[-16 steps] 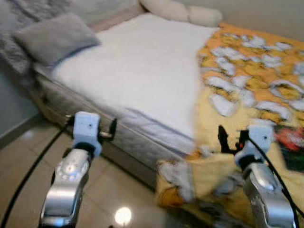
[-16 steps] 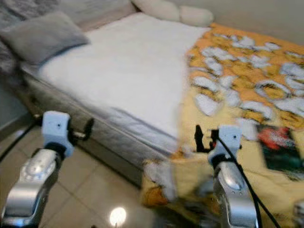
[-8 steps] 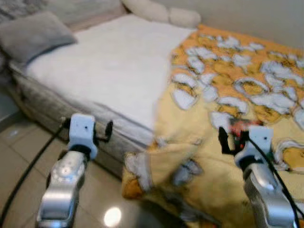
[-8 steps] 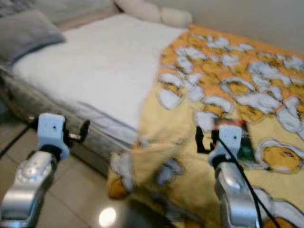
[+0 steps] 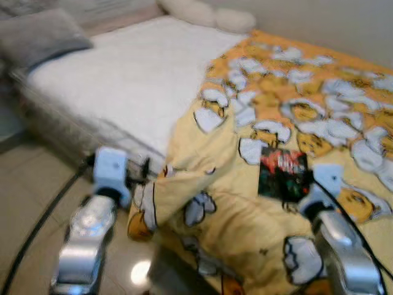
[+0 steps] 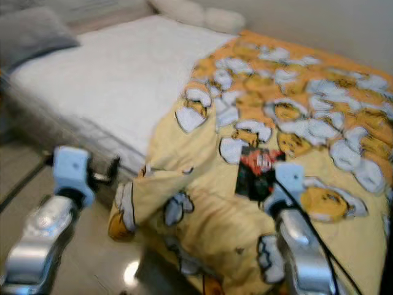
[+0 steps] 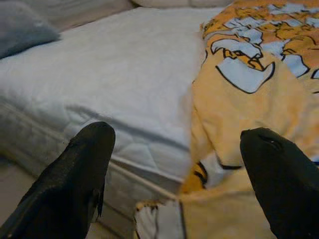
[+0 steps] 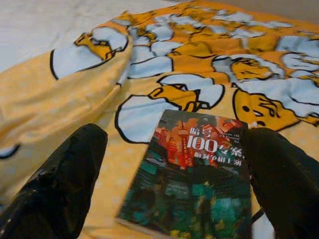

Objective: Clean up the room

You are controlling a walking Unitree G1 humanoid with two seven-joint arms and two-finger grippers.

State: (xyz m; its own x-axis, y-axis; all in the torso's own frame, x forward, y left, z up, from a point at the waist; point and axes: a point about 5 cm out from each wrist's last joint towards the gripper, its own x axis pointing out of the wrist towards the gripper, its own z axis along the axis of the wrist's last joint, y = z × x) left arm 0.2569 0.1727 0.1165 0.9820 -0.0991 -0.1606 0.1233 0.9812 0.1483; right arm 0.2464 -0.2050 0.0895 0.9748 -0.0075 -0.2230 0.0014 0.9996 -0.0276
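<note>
A bed takes up most of the scene, its white quilted mattress bare on the robot's left side. A yellow blanket printed with white-and-orange cartoon figures covers the right side of the bed; its near edge is bunched and spills over the mattress side down toward the glossy tiled floor. At the head of the bed a grey pillow lies at the left corner and two cream pillows rest against the wall.

A book lies flat on the blanket near the foot of the bed, its dark cover showing a red and green city scene with white lettering and the number 100. It sits on the yellow fabric just beside one of the printed figures, well apart from the bare mattress.

The right gripper hovers just above the near end of the book, its two black fingers spread wide so that they straddle the cover's width, touching nothing and holding nothing. In the head views the right arm reaches over the blanket with its pale blue wrist block just beside the book.

The left gripper is held over the floor at the side of the bed, facing the mattress edge where blanket meets sheet; its fingers are also parted wide and empty
</note>
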